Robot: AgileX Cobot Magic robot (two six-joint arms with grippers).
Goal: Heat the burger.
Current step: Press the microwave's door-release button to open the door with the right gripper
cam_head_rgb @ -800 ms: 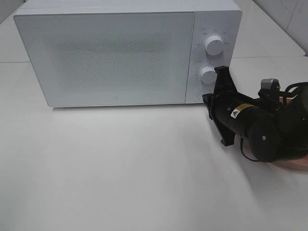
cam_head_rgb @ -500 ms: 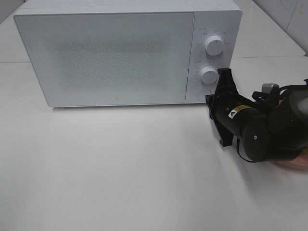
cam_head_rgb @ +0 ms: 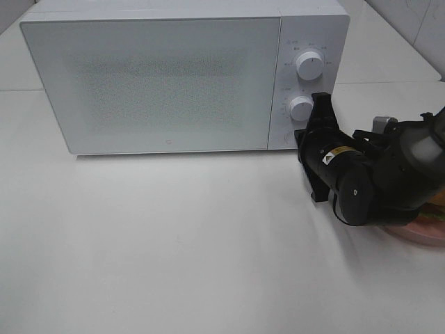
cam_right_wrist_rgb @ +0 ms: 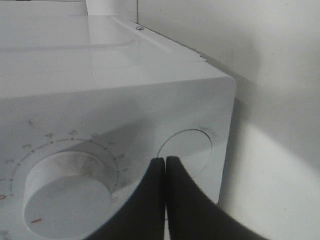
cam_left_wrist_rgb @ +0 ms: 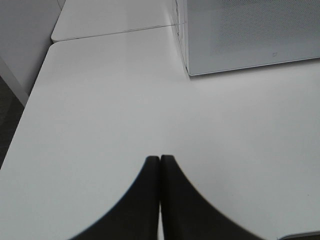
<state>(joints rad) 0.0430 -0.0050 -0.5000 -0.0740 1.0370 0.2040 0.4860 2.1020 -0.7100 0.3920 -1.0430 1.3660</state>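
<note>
Left gripper [cam_left_wrist_rgb: 159,159] was pinched closed on nothing, hanging over the bare white table [cam_left_wrist_rgb: 100,100], with a corner of the white microwave [cam_head_rgb: 42,83] ahead of it. The microwave door [cam_head_rgb: 153,83] was closed over the cavity. Next came the upper knob [cam_head_rgb: 309,65], the lower knob [cam_head_rgb: 301,108] and a round button [cam_right_wrist_rgb: 185,150]. Right gripper [cam_right_wrist_rgb: 165,161] was clenched and empty, tips at the button's edge beside the lower knob; contact unclear. The burger [cam_head_rgb: 440,214] sat behind that gripper on a pink plate [cam_head_rgb: 424,236], mostly blocked by the right arm [cam_head_rgb: 375,188]. The arm's yellow label [cam_head_rgb: 338,153], the dial markings and the door logo [cam_head_rgb: 165,141] were unreadable.
</note>
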